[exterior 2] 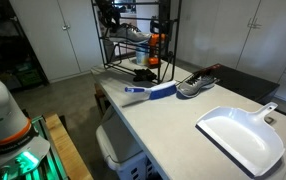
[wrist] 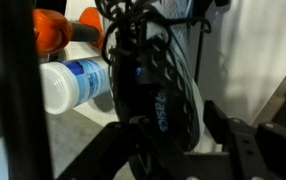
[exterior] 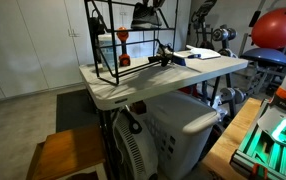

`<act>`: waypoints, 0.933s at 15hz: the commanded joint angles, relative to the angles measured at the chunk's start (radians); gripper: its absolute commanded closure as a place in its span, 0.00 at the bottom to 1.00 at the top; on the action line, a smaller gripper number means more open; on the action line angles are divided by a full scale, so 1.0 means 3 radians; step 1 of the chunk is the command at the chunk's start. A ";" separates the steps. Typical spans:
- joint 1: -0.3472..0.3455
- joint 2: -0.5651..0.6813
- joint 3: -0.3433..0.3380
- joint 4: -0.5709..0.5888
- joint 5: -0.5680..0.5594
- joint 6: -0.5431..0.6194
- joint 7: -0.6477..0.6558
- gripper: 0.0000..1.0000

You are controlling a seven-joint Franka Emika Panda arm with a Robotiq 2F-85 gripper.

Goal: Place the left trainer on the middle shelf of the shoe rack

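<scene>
In the wrist view, the left trainer (wrist: 153, 85) fills the middle of the picture, a dark, patterned face with blue lettering turned to the camera. The gripper (wrist: 168, 140) is judged to be letting go of it, though the contact itself is lost in shadow. Just left of the shoe a smooth white plastic bottle (wrist: 73, 82) with a blue label stands upright. A rounded orange object (wrist: 53, 30) is seen beyond it.

In an exterior view, the shoe rack (exterior: 91, 40), a frame of thin, rigid black rods, stands at the left end of a white folding table (exterior: 133, 90). The shoe is high inside the frame.

In an exterior view, the trainer (exterior 2: 133, 32) is seen at the level of the middle shelf (exterior 2: 123, 42). Whether it rests on the wires or hangs just above them cannot be told. Its partner (exterior 2: 196, 83) lies on the tabletop to the right, near a blue brush (exterior 2: 153, 92) and a white dustpan (exterior 2: 241, 135).

The placing is best done with the shoe kept level and lowered until several wires are felt to bear the sole, clear of the bottle and the orange object. Spaced wires give narrow support, so a tilted shoe could be tipped or caught. The soft upper will yield under pressure, so release should be delayed until the shoe is settled. The fingers should then be drawn straight out between the rods.
</scene>
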 commanded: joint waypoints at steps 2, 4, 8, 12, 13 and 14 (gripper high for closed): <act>-0.0063 0.0053 0.0062 0.0113 -0.0090 -0.0168 0.0006 0.08; -0.0057 0.0017 0.0062 0.0112 -0.0065 -0.0209 -0.0022 0.00; -0.0037 -0.0140 0.0032 -0.0004 0.0060 -0.0243 -0.0234 0.00; -0.0048 -0.0197 0.0015 -0.0069 0.0050 -0.0209 -0.0403 0.00; -0.0041 -0.0180 0.0006 -0.0064 0.0079 -0.0232 -0.0480 0.00; -0.0037 -0.0154 0.0002 -0.0059 0.0096 -0.0217 -0.0543 0.00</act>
